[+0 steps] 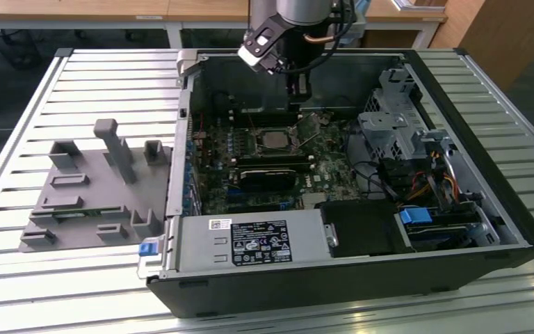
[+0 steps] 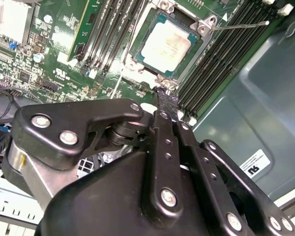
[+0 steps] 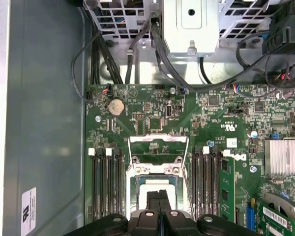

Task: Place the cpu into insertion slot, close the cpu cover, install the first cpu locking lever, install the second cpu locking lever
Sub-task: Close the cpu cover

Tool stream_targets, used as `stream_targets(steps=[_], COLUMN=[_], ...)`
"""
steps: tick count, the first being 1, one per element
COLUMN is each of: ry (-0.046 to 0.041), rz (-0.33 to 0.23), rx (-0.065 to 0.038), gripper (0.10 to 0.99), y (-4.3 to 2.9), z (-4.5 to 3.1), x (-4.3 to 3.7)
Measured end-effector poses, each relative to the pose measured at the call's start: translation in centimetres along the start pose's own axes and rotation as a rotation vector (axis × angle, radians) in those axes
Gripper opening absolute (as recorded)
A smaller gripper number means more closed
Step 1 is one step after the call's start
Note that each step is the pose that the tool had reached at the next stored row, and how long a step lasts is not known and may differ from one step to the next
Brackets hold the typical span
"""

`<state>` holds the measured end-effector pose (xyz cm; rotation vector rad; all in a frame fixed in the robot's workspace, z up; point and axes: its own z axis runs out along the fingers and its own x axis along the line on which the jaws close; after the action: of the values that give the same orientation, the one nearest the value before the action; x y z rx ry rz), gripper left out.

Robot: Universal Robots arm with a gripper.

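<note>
1. the cpu [image 2: 168,42] lay flat in the insertion slot [image 2: 135,63], so closing the cover looked like the step in hand.
2. the hand [image 3: 160,195] hung just beside the slot, fingers pressed together, gripping nothing.
3. the cpu cover [image 3: 158,137] stood raised off the chip; a slow push on the frame's free edge, about its hinge, would suit.
4. the locking lever [image 2: 238,25] jutted out unlatched and should be kept clear of the frame.
</note>
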<state>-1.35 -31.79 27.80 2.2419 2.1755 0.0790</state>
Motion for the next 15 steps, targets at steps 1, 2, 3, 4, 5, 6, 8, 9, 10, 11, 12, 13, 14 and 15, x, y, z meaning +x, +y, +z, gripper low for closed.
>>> stream_targets(steps=[1, 2, 3, 4, 5, 6, 8, 9, 10, 11, 12, 13, 14, 15], ry=[0.0, 0.0, 0.0, 0.0, 0.0, 0.0, 0.0, 0.0, 0.0, 0.0, 0.0, 0.0, 0.0, 0.0], rz=[0.0, 0.0, 0.0, 0.0, 0.0, 0.0, 0.0, 0.0, 0.0, 0.0, 0.0, 0.0, 0.0, 0.0], rx=[0.0, 0.0, 0.0, 0.0, 0.0, 0.0, 0.0, 0.0, 0.0, 0.0, 0.0, 0.0, 0.0, 0.0], gripper=[0.106, 0.106, 0.106, 0.106, 0.106, 0.106, 0.106, 0.106, 0.106, 0.106, 0.106, 0.106, 0.106, 0.106], y=[0.1, 0.18, 0.26, 0.33, 0.4, 0.47, 0.66, 0.76, 0.85, 0.93, 1.01, 1.09, 1.17, 1.27], z=[0.0, 0.01, 0.01, 0.01, 0.02, 0.02, 0.03, 0.04, 0.04, 0.05, 0.05, 0.05, 0.06, 0.06], x=[0.0, 0.0, 0.01, 0.01, 0.01, 0.01, 0.02, 0.02, 0.02, 0.03, 0.03, 0.03, 0.03, 0.04])
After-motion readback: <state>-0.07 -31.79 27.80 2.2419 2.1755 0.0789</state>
